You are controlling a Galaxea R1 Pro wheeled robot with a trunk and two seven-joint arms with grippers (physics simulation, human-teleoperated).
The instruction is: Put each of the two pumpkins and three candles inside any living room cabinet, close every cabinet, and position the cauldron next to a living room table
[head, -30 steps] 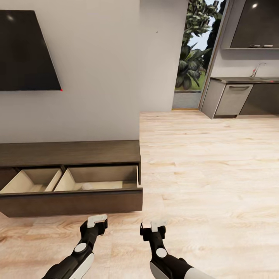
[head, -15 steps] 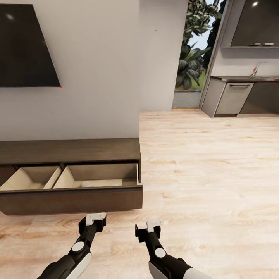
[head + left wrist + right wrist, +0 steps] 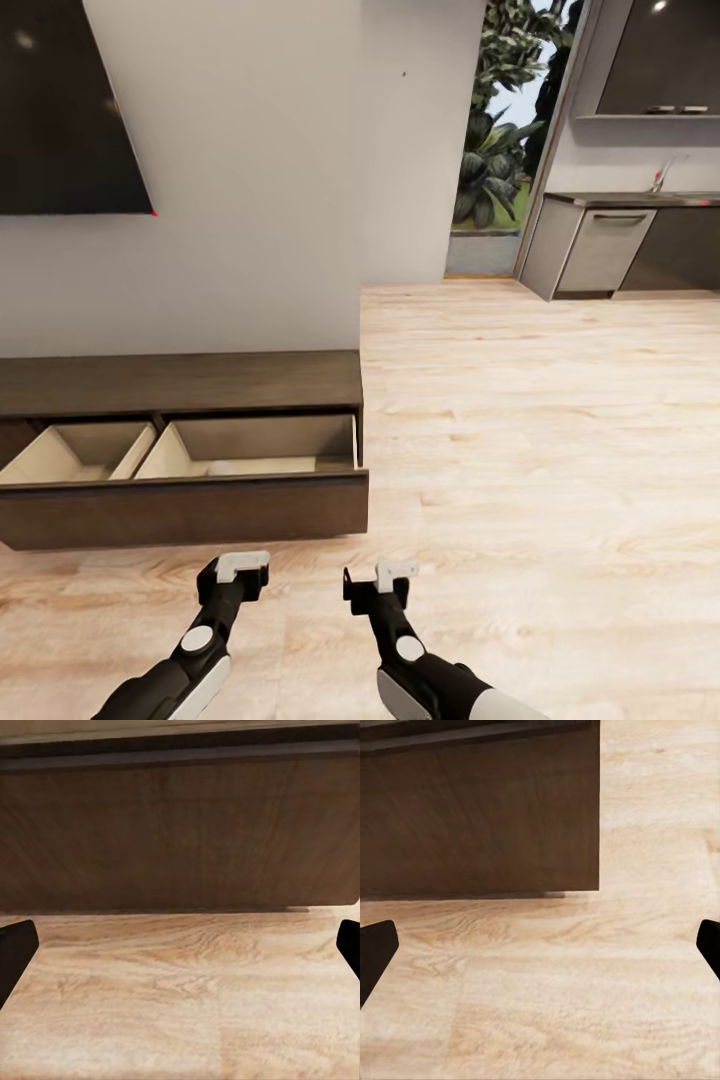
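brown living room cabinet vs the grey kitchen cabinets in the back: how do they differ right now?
The cabinet is dark-brown wood, long and low; the kitchen cabinets are grey and stand taller under a counter. The cabinet's drawer is pulled out, showing a pale lining; the kitchen fronts look shut. The drawer front has no handle; one kitchen front has a bar handle.

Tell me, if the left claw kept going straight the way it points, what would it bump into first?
Most likely the dark front panel of the open drawer on the cabinet. The left gripper points at it across bare wooden floor, fingers spread; the exact gap is hard to judge.
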